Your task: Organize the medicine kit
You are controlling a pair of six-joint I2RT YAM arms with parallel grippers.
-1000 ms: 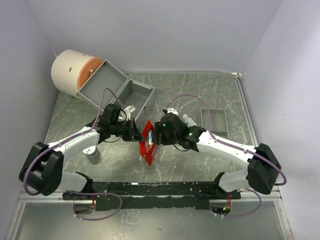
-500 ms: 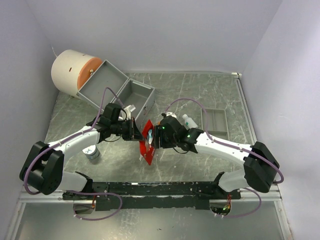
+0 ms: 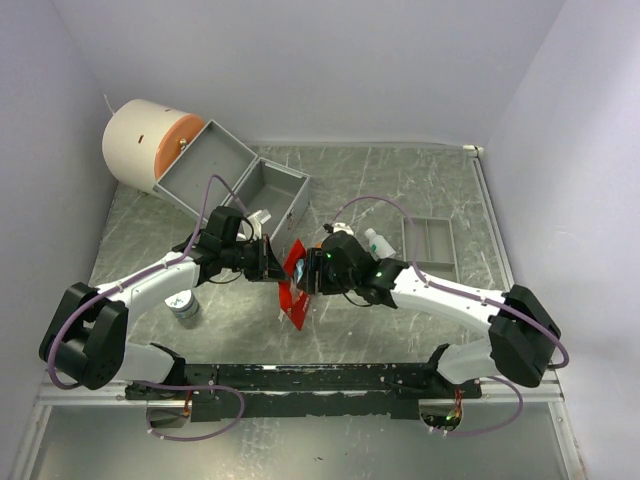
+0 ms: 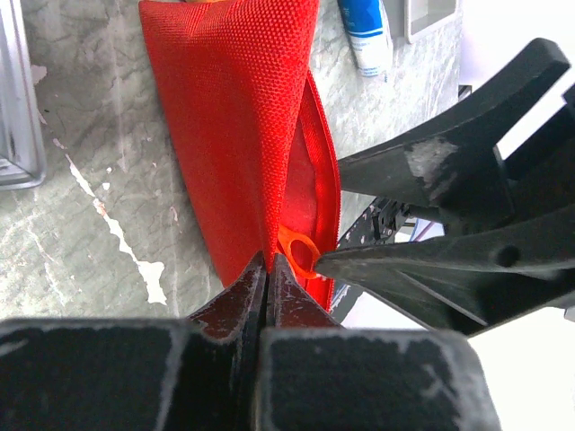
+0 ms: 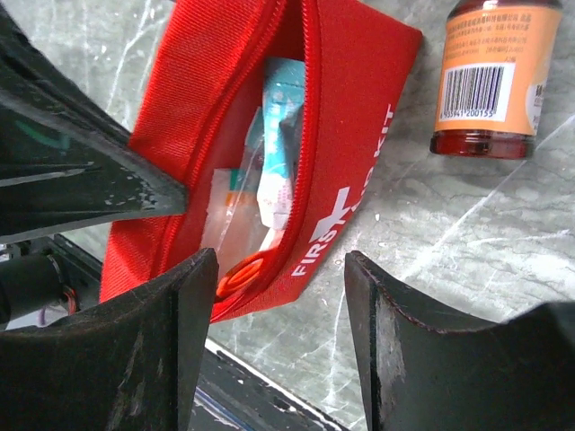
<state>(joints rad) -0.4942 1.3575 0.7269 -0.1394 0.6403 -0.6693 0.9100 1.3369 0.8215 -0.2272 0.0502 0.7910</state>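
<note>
Left end effector (image 4: 268,267) pressed together, pinching the red pouch (image 4: 235,117) by its fabric edge at the zipper. Right end effector (image 5: 280,268) spread wide over the pouch's open mouth, sachets (image 5: 269,171) inside. Pouch sits mid-tabletop (image 3: 400,180) between the arms. Orange bottle (image 5: 490,72) just beside it. Grey case (image 3: 296,196) open at back left.

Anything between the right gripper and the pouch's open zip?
Nothing visible. The right gripper hangs open just off the pouch, its zip gaping, sachets showing inside. The left gripper, shut on the pouch's edge, sits to one side of the opening.
</note>
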